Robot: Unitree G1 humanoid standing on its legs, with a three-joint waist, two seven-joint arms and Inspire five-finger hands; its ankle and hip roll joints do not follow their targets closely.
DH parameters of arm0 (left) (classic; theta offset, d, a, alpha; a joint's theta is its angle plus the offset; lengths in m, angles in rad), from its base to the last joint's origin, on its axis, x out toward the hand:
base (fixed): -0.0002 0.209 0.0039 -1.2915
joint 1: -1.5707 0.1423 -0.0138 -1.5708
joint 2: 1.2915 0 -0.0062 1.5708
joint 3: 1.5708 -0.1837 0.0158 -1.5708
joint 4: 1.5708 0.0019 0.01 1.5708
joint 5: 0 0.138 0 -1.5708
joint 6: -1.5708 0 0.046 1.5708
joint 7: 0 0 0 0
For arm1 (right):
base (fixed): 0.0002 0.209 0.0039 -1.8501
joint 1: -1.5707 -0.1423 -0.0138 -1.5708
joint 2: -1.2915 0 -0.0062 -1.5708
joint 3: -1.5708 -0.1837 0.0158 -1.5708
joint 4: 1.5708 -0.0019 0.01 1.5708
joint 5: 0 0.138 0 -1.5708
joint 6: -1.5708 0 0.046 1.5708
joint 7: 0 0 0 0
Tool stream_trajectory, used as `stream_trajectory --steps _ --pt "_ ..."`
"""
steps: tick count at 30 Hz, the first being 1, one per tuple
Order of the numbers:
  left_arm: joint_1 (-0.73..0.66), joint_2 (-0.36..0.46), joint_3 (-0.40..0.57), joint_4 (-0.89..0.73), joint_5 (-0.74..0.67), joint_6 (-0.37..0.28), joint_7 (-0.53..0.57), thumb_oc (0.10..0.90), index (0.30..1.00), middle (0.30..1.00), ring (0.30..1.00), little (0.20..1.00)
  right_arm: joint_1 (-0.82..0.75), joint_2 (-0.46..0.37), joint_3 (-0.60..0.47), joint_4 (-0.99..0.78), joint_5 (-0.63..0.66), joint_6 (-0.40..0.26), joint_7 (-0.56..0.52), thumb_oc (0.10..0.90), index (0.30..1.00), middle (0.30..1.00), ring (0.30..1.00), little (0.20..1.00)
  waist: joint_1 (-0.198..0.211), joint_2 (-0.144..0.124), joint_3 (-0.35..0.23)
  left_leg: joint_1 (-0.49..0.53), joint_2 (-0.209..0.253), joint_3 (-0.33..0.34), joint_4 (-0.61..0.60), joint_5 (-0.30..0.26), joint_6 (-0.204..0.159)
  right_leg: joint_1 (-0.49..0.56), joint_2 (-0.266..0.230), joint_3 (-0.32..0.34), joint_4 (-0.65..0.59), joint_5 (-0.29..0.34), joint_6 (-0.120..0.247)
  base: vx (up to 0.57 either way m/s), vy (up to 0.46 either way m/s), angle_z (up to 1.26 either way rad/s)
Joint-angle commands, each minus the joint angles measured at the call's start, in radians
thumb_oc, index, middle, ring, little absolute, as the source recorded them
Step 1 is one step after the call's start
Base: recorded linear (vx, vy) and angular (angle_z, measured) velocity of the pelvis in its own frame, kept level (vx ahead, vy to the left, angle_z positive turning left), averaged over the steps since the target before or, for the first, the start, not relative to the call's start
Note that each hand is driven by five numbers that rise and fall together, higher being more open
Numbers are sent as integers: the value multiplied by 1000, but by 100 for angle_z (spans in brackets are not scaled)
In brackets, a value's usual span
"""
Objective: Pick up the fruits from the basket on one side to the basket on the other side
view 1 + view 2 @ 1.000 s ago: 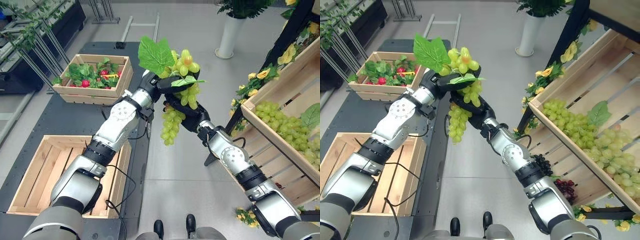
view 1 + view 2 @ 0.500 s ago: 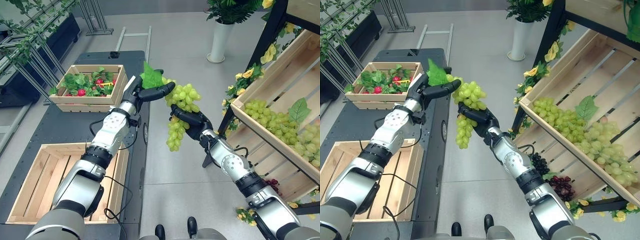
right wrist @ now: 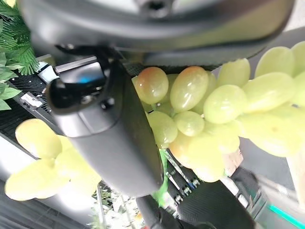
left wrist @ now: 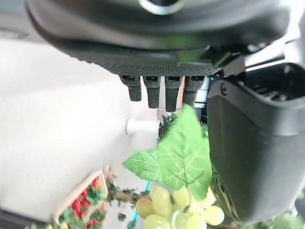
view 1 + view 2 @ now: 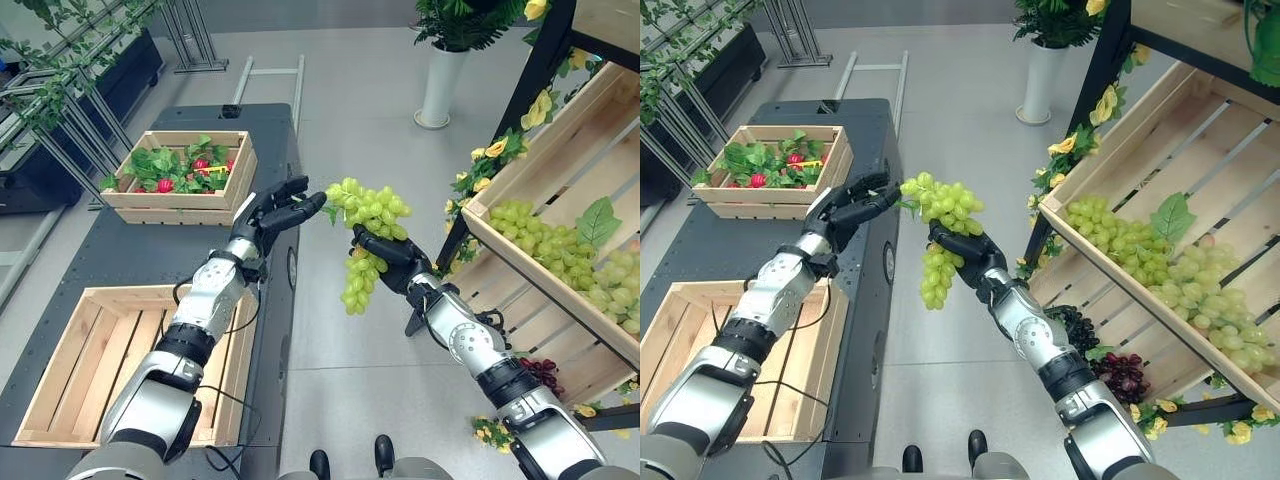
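Grapes (image 5: 368,215), a green bunch, hung in mid-air between the two arms, over the floor. The right hand (image 5: 392,258) had its fingers curled round the bunch from below. The left hand (image 5: 272,212) reached its nearly straight fingers (image 5: 303,208) to the bunch's leafy end.

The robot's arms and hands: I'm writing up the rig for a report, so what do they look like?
Both arms are built of rounded silver-grey shells joined by black bands and collars. The left hand and right hand are dark, nearly black, each with a row of slim fingers and a thicker thumb. In the left wrist view the palm shows a fine dotted texture.
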Motion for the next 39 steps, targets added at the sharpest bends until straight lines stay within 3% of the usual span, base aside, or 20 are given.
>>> stream_trajectory --steps 1,5,13,20,26,33,39 --pt "-18 -31 64 56 -141 -154 -102 800 900 900 900 900 -6 44 -98 6 -88 -138 113 400 300 300 300 300 8 -12 -190 -33 -51 -2 2 -62 6 12 -5 -28 1 -32 2 0 0 0" --pt "58 -83 98 -4 -281 -116 -265 800 900 900 900 900 36 22 -110 -1 -182 -135 121 400 300 300 300 300 10 -18 -189 -30 -50 0 2 -66 7 15 -6 -29 1 -30 3 0 0 0" --pt "173 -162 145 -55 -348 -132 -236 800 900 900 900 900 97 -11 -137 -51 -355 -141 145 400 300 300 300 300 5 -30 -182 -22 -49 6 2 -71 11 17 -3 -16 1 -25 6 8 12 -4" --pt "320 -223 163 -53 -158 -223 -86 800 900 900 900 900 192 -98 -216 -171 -446 -103 198 400 300 300 300 300 -12 -49 -164 -20 -45 30 2 -76 16 10 9 13 1 -15 10 0 19 -9" --pt "398 -245 151 -16 11 -244 65 800 900 900 900 900 275 -175 -290 -298 -499 -91 252 400 300 300 300 300 -36 -64 -149 -29 -42 56 2 -76 21 -10 20 47 1 0 17 -10 19 -13" --pt "457 -254 121 7 88 -233 65 800 900 900 900 900 396 -256 -393 -434 -466 -77 322 400 300 300 300 300 -75 -80 -133 -38 -36 95 2 -80 25 -38 32 91 1 18 27 -13 21 -21" --pt "502 -248 88 -3 111 -186 70 800 900 900 900 900 480 -300 -475 -489 -402 -89 359 400 300 300 300 300 -109 -87 -127 -35 -30 133 2 -86 28 -51 39 127 1 28 36 12 20 -21"
